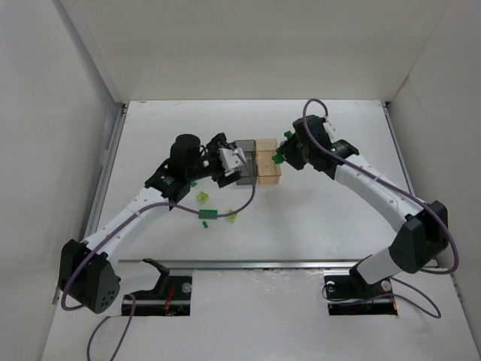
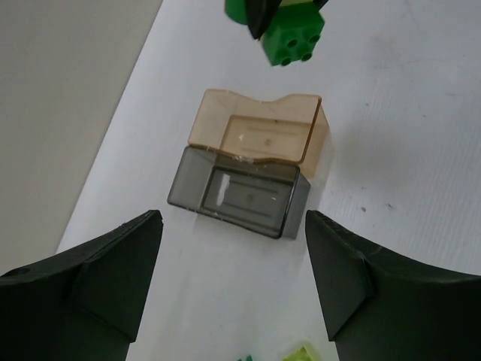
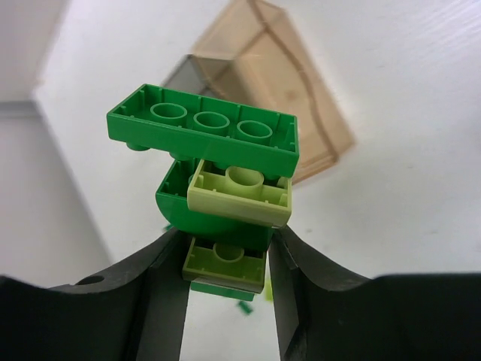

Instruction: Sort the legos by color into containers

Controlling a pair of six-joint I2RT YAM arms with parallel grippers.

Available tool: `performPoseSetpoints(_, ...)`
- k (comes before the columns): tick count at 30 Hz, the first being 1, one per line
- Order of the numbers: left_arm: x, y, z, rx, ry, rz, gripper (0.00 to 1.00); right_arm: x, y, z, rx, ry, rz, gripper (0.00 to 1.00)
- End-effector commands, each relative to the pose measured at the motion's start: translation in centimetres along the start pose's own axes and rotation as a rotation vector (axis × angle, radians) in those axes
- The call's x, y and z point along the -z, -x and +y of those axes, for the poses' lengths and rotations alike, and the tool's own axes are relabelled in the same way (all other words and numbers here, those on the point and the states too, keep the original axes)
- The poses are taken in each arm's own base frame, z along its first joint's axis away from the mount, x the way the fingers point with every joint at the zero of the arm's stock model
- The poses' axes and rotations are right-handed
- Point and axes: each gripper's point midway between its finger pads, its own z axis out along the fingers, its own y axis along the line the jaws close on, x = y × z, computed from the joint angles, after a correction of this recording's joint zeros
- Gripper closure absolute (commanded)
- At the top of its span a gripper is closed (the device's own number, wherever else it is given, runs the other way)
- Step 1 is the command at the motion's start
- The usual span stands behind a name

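My right gripper (image 3: 227, 265) is shut on a clump of joined legos (image 3: 218, 173), dark green and lime bricks stuck together. In the top view it (image 1: 281, 157) hangs at the right edge of the pale orange-tan bin (image 1: 267, 167). The smoky grey bin (image 1: 244, 173) is joined to that bin's left side. My left gripper (image 1: 230, 161) is open and empty beside the grey bin. The left wrist view shows both bins, grey (image 2: 239, 194) and tan (image 2: 259, 134), with nothing inside, and the held clump (image 2: 291, 34) above them. Loose legos (image 1: 208, 214) lie on the table in front of the left arm.
A lime brick (image 1: 201, 198) and another (image 1: 231, 216) lie among small dark green ones near the left forearm. One lime brick (image 2: 304, 352) shows at the bottom of the left wrist view. White walls enclose the table on three sides.
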Motion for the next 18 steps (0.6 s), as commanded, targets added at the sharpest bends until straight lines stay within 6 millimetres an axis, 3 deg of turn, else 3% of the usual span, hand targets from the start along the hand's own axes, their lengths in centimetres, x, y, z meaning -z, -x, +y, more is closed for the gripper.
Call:
performPoseSetpoints(1, -0.3, 6.5, 1.9, -0.087, 0.077, -0.155, 0.25, 2.7, 1.8, 4.1, -0.133, 0.158, -0.011, 1.0)
performPoseSetpoints(3, -0.5, 7.9, 2.0, -0.099, 0.105, -0.187, 0.22, 3.4, 0.7, 4.6, -0.162, 0.204, 0.039, 1.0)
performPoseSetpoints(7, -0.6, 9.0, 0.2, -0.145, 0.132, -0.244, 0.15, 5.2, -0.1, 5.8, -0.253, 0.299, 0.096, 1.0)
performPoseSetpoints(8, -0.9, 9.0, -1.2, -0.163, 0.118, -0.251, 0.15, 5.6, 0.0, 6.4, -0.281, 0.33, 0.102, 1.0)
performPoseSetpoints(10, -0.7, 10.6, -1.6, -0.201, 0.147, -0.294, 0.14, 6.1, -0.8, 6.7, -0.293, 0.348, 0.131, 1.0)
performPoseSetpoints(12, -1.7, 10.5, -2.5, -0.195, 0.149, -0.272, 0.15, 6.4, -1.2, 7.3, -0.308, 0.364, 0.15, 1.0)
performPoseSetpoints(18, -2.9, 10.4, -2.8, -0.191, 0.135, -0.248, 0.19, 8.1, -1.4, 8.1, -0.364, 0.409, 0.19, 1.0)
